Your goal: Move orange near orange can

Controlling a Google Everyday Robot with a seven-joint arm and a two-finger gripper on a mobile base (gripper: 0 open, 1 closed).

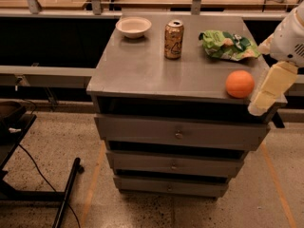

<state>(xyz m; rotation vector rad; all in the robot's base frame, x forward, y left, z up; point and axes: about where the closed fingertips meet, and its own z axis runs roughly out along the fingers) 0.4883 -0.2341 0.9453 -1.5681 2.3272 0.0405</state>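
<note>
The orange (240,83) is a round bright fruit lying near the front right corner of the grey cabinet top (142,65). The orange can (174,40), gold-orange with pale swirls and a silver top, stands upright at the back middle of the top, well to the left of and behind the orange. My gripper (266,91) hangs at the right edge of the view, just right of the orange and beside the cabinet's front right corner, apart from the fruit.
A white bowl (133,26) sits at the back left of the top. A green snack bag (227,44) lies at the back right, between can and gripper. The cabinet has three drawers (178,134). A black stand (14,127) and cable are on the floor at left.
</note>
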